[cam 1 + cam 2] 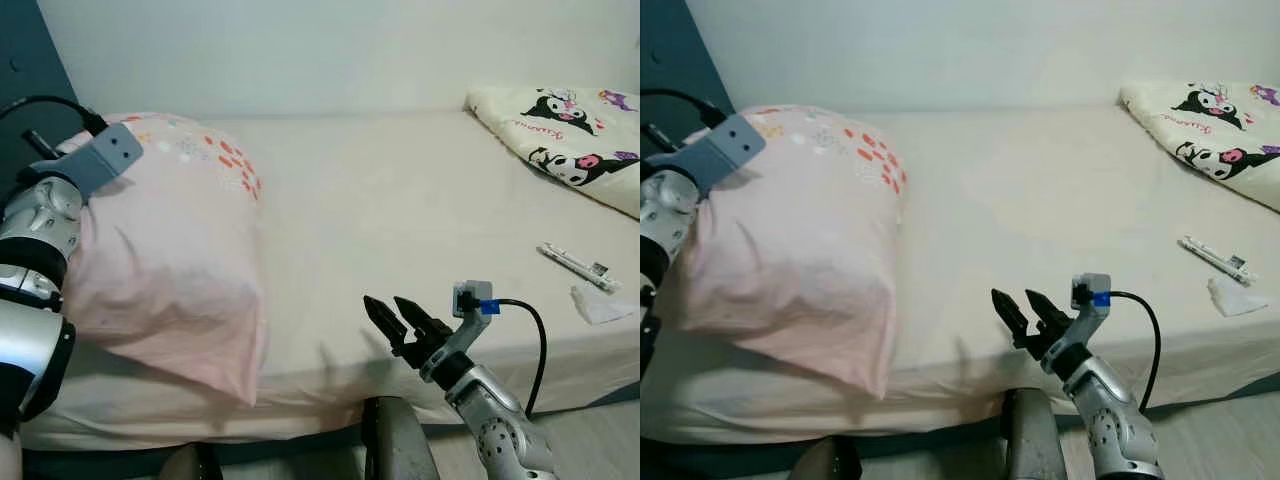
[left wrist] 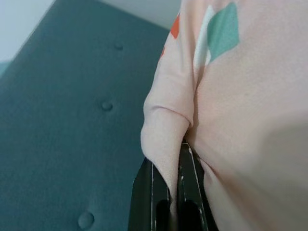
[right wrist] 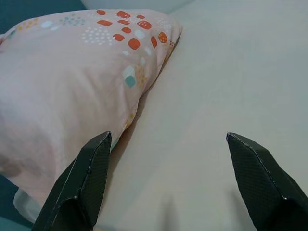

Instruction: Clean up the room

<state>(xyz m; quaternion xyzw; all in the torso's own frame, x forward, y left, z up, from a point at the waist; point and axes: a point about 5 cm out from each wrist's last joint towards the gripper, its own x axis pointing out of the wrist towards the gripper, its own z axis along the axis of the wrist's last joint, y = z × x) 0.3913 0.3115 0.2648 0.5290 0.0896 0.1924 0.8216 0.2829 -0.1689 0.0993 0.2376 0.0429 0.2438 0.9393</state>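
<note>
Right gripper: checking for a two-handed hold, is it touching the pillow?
No, the right gripper hangs open above the bed's edge, apart from the pillow.

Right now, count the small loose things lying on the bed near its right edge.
2: a pen-like stick near the front right of the bed, and a crumpled white wrapper just beside it, closer to the edge.

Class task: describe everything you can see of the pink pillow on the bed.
The pillow is pale pink soft fabric with orange, teal and white prints near its far end. It lies on the bed at the robot's left, its near corner overhanging the mattress edge. The left gripper pinches a fold of its edge, beside the teal headboard.
</note>
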